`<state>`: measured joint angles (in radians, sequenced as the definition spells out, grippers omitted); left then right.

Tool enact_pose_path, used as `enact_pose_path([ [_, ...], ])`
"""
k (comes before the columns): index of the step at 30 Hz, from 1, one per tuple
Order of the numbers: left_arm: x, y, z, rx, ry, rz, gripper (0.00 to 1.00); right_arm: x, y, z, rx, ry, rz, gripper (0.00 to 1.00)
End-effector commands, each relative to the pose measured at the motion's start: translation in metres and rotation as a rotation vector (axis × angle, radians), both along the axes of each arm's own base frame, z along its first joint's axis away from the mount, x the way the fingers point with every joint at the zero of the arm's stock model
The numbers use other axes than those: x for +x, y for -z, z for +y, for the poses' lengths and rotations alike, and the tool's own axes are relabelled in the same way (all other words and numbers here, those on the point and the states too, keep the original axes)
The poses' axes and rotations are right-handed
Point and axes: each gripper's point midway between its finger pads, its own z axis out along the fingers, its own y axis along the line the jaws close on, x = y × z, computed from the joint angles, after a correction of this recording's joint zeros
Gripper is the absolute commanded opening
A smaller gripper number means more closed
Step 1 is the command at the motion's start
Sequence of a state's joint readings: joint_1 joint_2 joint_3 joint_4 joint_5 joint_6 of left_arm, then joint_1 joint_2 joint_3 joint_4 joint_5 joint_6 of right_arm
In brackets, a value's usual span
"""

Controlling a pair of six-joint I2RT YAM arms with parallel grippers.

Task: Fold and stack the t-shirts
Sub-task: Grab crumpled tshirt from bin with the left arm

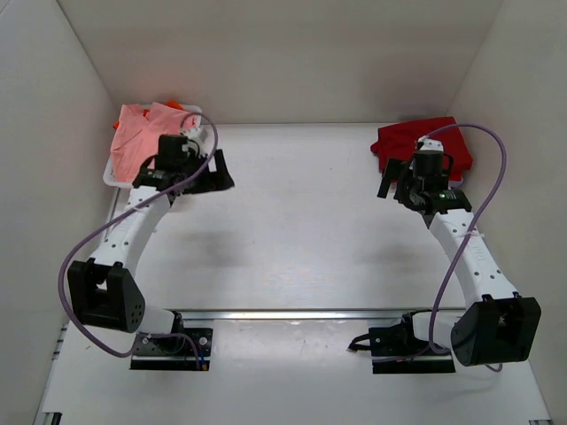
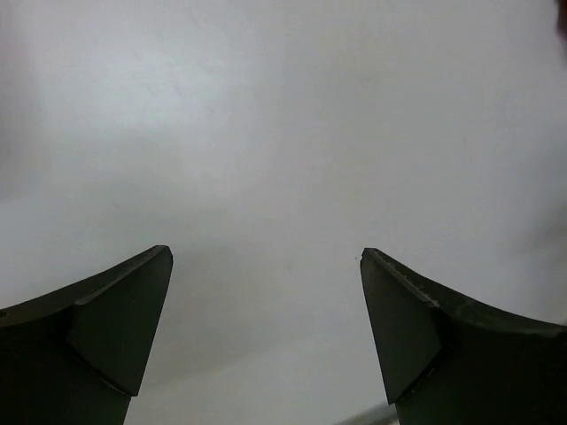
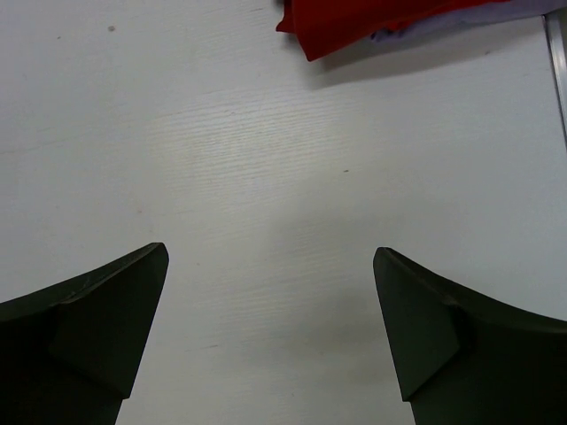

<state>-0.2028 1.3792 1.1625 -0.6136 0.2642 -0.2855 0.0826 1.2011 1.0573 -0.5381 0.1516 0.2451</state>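
Observation:
A salmon-pink t-shirt [image 1: 140, 133] lies crumpled at the back left, over a white basket. A scrap of the bright orange t-shirt [image 1: 175, 105] shows behind it. The dark red t-shirt [image 1: 416, 140] lies folded at the back right; its edge shows at the top of the right wrist view [image 3: 372, 19]. My left gripper [image 1: 221, 173] is open and empty just right of the pink shirt; its wrist view [image 2: 266, 257] shows only bare white table. My right gripper [image 1: 392, 186] is open and empty beside the near left edge of the red shirt, over bare table [image 3: 271, 252].
The white basket's rim [image 1: 108, 180] shows at the left wall under the pink shirt. White walls enclose the table on three sides. A metal rail [image 1: 310, 314] crosses near the arm bases. A metal strip [image 3: 556, 62] shows at the right edge of the right wrist view.

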Motion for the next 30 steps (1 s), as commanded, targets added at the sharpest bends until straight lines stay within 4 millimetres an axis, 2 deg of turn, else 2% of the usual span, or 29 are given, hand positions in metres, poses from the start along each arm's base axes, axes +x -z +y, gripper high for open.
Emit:
enact_pose_path([
  [1, 0.044, -0.061, 0.041, 0.121, -0.075, -0.217, 0.99, 0.012, -0.008, 0.008, 0.046, -0.022, -0.061, 0.99],
  [2, 0.058, -0.075, 0.05, 0.14, -0.123, -0.282, 0.99, 0.012, -0.007, 0.011, 0.056, -0.029, -0.059, 1.0],
  [3, 0.068, -0.078, 0.061, 0.147, -0.16, -0.301, 0.98, 0.013, -0.007, 0.014, 0.057, -0.039, -0.06, 0.99],
  [4, 0.08, -0.094, 0.076, 0.146, -0.209, -0.347, 0.98, 0.013, -0.006, 0.017, 0.057, -0.049, -0.055, 0.99],
  [5, 0.094, -0.102, 0.08, 0.124, -0.228, -0.354, 0.72, 0.012, -0.003, 0.024, 0.068, -0.064, -0.045, 0.99],
  [6, 0.11, -0.091, 0.093, 0.108, -0.258, -0.317, 0.48, 0.011, 0.001, 0.028, 0.059, -0.079, -0.037, 0.99],
  [7, 0.121, -0.107, 0.11, 0.1, -0.297, -0.336, 0.13, 0.009, 0.003, 0.037, 0.055, -0.106, -0.028, 0.99],
  [8, 0.138, -0.102, 0.119, 0.104, -0.323, -0.313, 0.0, 0.01, 0.004, 0.037, 0.051, -0.106, -0.028, 0.99],
  [9, 0.155, -0.084, 0.13, 0.116, -0.353, -0.272, 0.0, 0.008, 0.008, 0.041, 0.052, -0.119, -0.007, 0.99],
  [10, 0.167, -0.096, 0.136, 0.114, -0.376, -0.296, 0.04, 0.009, 0.009, 0.045, 0.055, -0.13, -0.006, 0.99],
  [12, 0.202, -0.076, 0.158, 0.131, -0.429, -0.253, 0.59, 0.011, 0.006, 0.044, 0.041, -0.142, 0.0, 1.0],
  [14, 0.221, -0.057, 0.172, 0.139, -0.463, -0.217, 0.64, 0.012, 0.007, 0.039, 0.032, -0.142, 0.011, 0.99],
  [15, 0.233, -0.031, 0.177, 0.139, -0.477, -0.172, 0.66, 0.017, 0.006, 0.037, 0.031, -0.139, 0.004, 0.99],
  [17, 0.252, -0.027, 0.197, 0.112, -0.524, -0.187, 0.71, 0.02, 0.006, 0.031, 0.025, -0.133, 0.004, 0.99],
  [19, 0.268, 0.005, 0.205, 0.077, -0.561, -0.145, 0.71, 0.022, 0.013, 0.032, 0.029, -0.142, 0.017, 0.99],
  [20, 0.273, 0.008, 0.211, 0.068, -0.574, -0.152, 0.72, 0.022, 0.013, 0.029, 0.025, -0.14, 0.019, 1.0],
  [21, 0.279, 0.02, 0.216, 0.069, -0.589, -0.138, 0.71, 0.023, 0.019, 0.027, 0.022, -0.135, 0.031, 0.99],
  [22, 0.283, 0.04, 0.217, 0.077, -0.596, -0.109, 0.71, 0.02, 0.026, 0.027, 0.021, -0.139, 0.05, 0.99],
  [23, 0.286, 0.033, 0.223, 0.089, -0.617, -0.12, 0.7, 0.019, 0.033, 0.027, 0.019, -0.137, 0.068, 0.99],
  [25, 0.291, 0.064, 0.23, 0.121, -0.626, -0.064, 0.7, 0.016, 0.045, 0.026, 0.018, -0.138, 0.094, 0.99],
  [26, 0.294, 0.065, 0.223, 0.112, -0.621, -0.064, 0.7, 0.018, 0.041, 0.024, 0.02, -0.131, 0.08, 0.99],
  [28, 0.291, 0.081, 0.225, 0.107, -0.632, -0.032, 0.68, 0.013, 0.053, 0.021, 0.029, -0.121, 0.111, 0.99],
  [29, 0.288, 0.092, 0.227, 0.107, -0.634, -0.008, 0.68, 0.014, 0.052, 0.021, 0.031, -0.119, 0.106, 0.99],
  [30, 0.286, 0.101, 0.225, 0.104, -0.63, 0.018, 0.58, 0.015, 0.051, 0.021, 0.035, -0.119, 0.1, 0.99],
])
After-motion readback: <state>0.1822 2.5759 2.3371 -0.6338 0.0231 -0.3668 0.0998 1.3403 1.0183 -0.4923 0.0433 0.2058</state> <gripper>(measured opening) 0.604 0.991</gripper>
